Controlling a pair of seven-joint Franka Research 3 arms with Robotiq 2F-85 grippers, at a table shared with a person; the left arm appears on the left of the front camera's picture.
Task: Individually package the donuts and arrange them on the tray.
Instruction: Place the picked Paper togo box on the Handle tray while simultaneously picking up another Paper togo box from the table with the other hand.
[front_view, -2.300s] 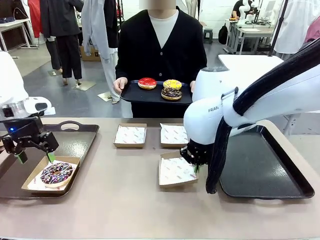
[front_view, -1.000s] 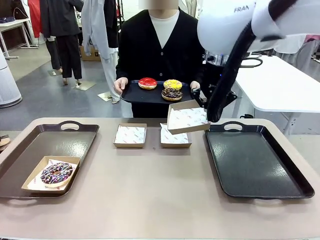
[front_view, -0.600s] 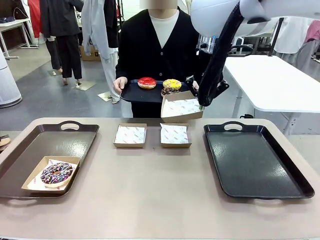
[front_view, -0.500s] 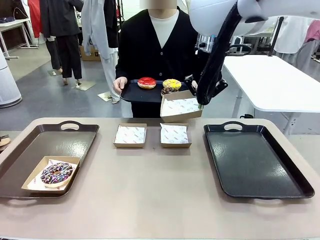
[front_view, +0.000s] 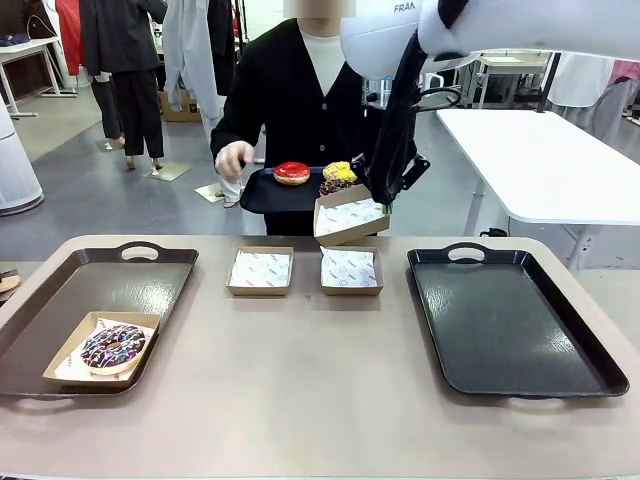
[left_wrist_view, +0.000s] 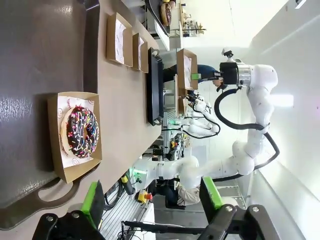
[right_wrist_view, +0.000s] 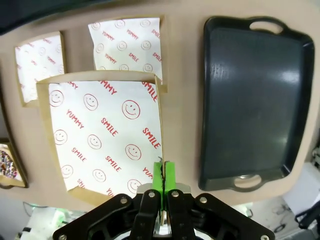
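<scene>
- Grip first: your right gripper (right_wrist_view: 164, 171) has its green pads pressed together on one edge of a cardboard box (front_view: 350, 218) lined with smiley-print paper.
- You are holding that box in the air above the far edge of the table (front_view: 300, 400), roughly level, with its open side facing up. It has nothing in it.
- Your left gripper (left_wrist_view: 152, 197) is spread wide and holds nothing. It hangs over the table's left end.
- At that left end lies the left tray (front_view: 150, 275). On its near part sits a second box (front_view: 62, 362) with the sprinkled donut (front_view: 112, 345) lying flat inside.
- At the table's right end lies the right tray (front_view: 510, 320), dark and bare.
- Two more lined boxes stand side by side at the table's far middle. One is the left empty box (front_view: 260, 270) and the other the right empty box (front_view: 350, 268), directly below the box you are holding.
- Beyond the table's far edge a person holds a small black tray (front_view: 265, 195).
- On it you can see the red donut (front_view: 292, 172) and the yellow donut (front_view: 340, 171). The chocolate donut (front_view: 330, 186) is partly hidden behind the box you hold.
- One hand (front_view: 231, 158) of the person is raised just above the corner of the small black tray, well beyond the table's far edge.
</scene>
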